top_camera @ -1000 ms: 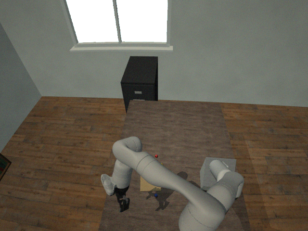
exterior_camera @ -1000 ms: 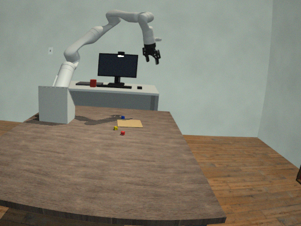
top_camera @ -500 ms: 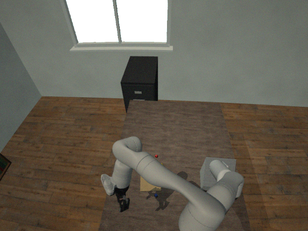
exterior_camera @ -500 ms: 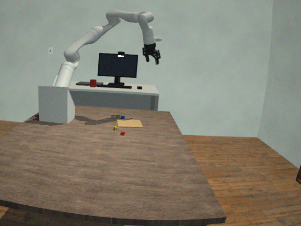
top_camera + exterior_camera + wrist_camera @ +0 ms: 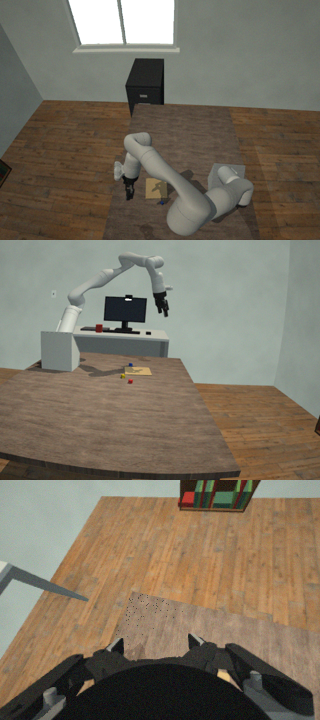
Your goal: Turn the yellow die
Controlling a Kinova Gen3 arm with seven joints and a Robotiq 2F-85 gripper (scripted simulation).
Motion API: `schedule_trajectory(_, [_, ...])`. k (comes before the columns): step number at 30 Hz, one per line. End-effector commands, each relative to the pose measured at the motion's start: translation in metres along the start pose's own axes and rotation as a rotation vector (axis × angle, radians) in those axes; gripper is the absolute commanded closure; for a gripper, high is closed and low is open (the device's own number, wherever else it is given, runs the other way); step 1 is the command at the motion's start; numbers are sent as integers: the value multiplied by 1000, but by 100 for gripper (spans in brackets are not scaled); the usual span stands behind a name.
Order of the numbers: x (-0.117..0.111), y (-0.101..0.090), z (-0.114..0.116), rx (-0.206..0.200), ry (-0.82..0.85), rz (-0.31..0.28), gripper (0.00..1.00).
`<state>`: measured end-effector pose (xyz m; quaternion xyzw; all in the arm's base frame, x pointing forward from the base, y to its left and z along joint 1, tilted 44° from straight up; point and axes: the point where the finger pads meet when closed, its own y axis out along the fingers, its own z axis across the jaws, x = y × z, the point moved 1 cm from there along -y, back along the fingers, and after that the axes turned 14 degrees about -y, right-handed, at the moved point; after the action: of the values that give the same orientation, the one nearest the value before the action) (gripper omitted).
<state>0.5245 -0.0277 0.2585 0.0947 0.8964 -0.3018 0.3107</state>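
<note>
The yellow die (image 5: 123, 375) lies on the table just off the near left corner of the tan mat (image 5: 137, 370). The blue die (image 5: 130, 364) lies on the table at the mat's far edge; it also shows in the top view (image 5: 162, 202) by the mat (image 5: 156, 188). The red die (image 5: 130, 381) lies on the table in front of the mat. The numbers on the dice are too small to read. My gripper (image 5: 163, 308) is open and empty, high above the table; in the top view my gripper (image 5: 129, 192) is left of the mat. In the wrist view my fingers show only table edge and floor.
The arm's grey base block (image 5: 58, 351) stands at the table's far left. A desk with a monitor (image 5: 125, 309) and a red cup (image 5: 98, 328) stands behind. A black cabinet (image 5: 145, 82) is at the table's other end. A bookshelf (image 5: 217, 494) stands on the floor.
</note>
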Motion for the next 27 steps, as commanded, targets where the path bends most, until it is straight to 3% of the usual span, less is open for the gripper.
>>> schedule_trajectory(1, [27, 6, 24, 13, 94, -26, 0])
schedule_trajectory(2, [48, 9, 42, 32, 175, -43, 0])
schedule_trajectory(3, [48, 9, 42, 32, 175, -43, 0])
schedule_trajectory(4, [68, 11, 59, 50, 252, -59, 0])
schedule_trajectory(5, [70, 11, 61, 52, 260, -61, 0])
schedule_trajectory(6, [88, 13, 73, 67, 324, -74, 0])
schedule_trajectory(8, [95, 14, 78, 73, 347, -80, 0])
schedule_trajectory(9, [120, 16, 93, 94, 432, -99, 0])
schedule_trajectory(10, [120, 16, 93, 94, 434, -99, 0])
schedule_trajectory(11, [141, 18, 105, 111, 502, -115, 0])
schedule_trajectory(13, [146, 18, 108, 116, 519, -119, 0])
schedule_trajectory(14, [172, 19, 120, 137, 602, -138, 0])
schedule_trajectory(15, [172, 19, 120, 137, 602, -138, 0])
schedule_trajectory(16, [195, 20, 129, 156, 673, -155, 0])
schedule_trajectory(19, [198, 20, 130, 159, 681, -158, 0])
schedule_trajectory(21, [241, 20, 144, 195, 811, -191, 0])
schedule_trajectory(27, [300, 20, 156, 245, 980, -237, 0])
